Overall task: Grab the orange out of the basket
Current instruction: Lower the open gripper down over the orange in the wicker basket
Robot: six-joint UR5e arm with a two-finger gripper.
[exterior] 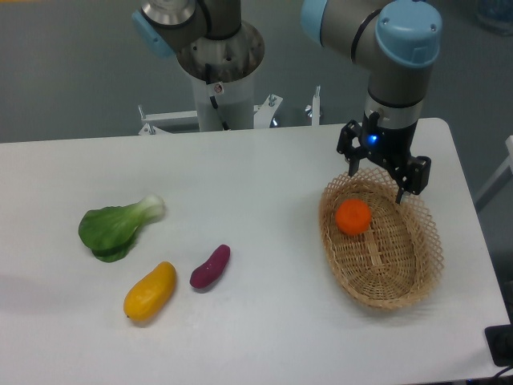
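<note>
From the fixed camera, facing the arm's base across the white tabletop [264, 241], the arm reaches in from the top right and points straight down over the far end of the basket [417, 273]. The jaws [377, 183] stand wide apart, their two dark fingertips [353, 167] spread over the basket's back rim, one to the left and one lower to the right, with nothing between them. A small blue light glows on the wrist just above.

The orange [353, 216] sits inside the basket, up in the far left part of it, close to the woven wall. It lies below and between the two fingertips; I cannot tell from here whether either one touches it. The basket itself is oval, tan wicker with an open lattice rim, set at the right side of the tabletop and angled so its long axis runs toward the near right corner.

Well apart, on the left half of the tabletop, lie three other items: a green leafy bok choy [116, 226], a yellow-orange mango [150, 291] nearer the front, and just beside it a small purple sweet potato [210, 267].
</note>
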